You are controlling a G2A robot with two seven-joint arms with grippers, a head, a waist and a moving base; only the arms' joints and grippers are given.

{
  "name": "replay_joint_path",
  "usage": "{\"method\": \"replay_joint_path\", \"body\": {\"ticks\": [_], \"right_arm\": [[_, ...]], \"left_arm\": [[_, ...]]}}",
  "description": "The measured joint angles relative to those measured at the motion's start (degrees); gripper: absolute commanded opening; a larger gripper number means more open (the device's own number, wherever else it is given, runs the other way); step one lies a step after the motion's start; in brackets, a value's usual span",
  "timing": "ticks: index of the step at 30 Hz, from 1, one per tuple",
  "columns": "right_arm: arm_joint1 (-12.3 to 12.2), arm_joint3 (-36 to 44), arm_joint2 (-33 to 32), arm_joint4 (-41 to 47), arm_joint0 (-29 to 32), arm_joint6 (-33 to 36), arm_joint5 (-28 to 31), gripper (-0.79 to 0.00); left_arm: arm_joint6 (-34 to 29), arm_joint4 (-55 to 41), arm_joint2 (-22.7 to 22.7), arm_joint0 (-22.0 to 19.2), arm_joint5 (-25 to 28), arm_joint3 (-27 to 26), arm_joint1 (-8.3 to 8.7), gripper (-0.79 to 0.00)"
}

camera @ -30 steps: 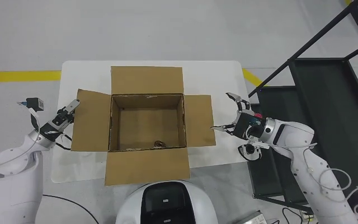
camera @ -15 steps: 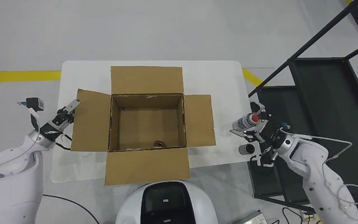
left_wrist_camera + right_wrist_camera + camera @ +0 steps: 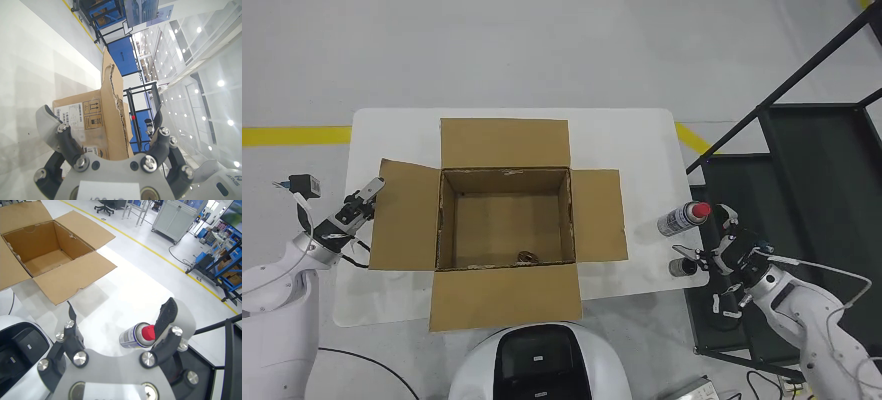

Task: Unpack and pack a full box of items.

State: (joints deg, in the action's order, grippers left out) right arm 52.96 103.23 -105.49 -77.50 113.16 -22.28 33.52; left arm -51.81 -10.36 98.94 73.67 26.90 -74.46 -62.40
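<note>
The open cardboard box [image 3: 504,215] sits mid-table with all flaps spread, and one small dark item [image 3: 526,257] lies on its floor. A silver spray can with a red cap [image 3: 683,218] [image 3: 136,337] stands on the table right of the box. My right gripper [image 3: 710,252] [image 3: 121,313] is open just right of the can, one finger pad [image 3: 167,313] close beside the red cap, holding nothing. My left gripper [image 3: 357,205] [image 3: 102,117] is open and empty at the outer edge of the box's left flap [image 3: 113,106].
A small dark round object [image 3: 679,267] stands near the table's front right corner, beside my right gripper. A black metal rack [image 3: 802,160] stands right of the table [image 3: 642,140]. White table surface lies free behind the box and around the can.
My right gripper has pulled back from beside the box's right flap toward the table's right edge, leaving the spray can standing free. The left arm has not moved.
</note>
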Motion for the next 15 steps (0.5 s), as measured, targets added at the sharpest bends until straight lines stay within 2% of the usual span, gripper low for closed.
{"method": "replay_joint_path", "body": {"ticks": [8,15], "right_arm": [[0.0,-0.1,-0.1,0.0,-0.1,0.1,-0.1,0.0],[0.4,-9.5,-1.9,0.4,0.7,0.5,-3.5,0.0]], "left_arm": [[0.0,0.0,0.0,0.0,0.0,0.0,0.0,0.0],[0.0,0.0,0.0,0.0,0.0,0.0,0.0,0.0]]}}
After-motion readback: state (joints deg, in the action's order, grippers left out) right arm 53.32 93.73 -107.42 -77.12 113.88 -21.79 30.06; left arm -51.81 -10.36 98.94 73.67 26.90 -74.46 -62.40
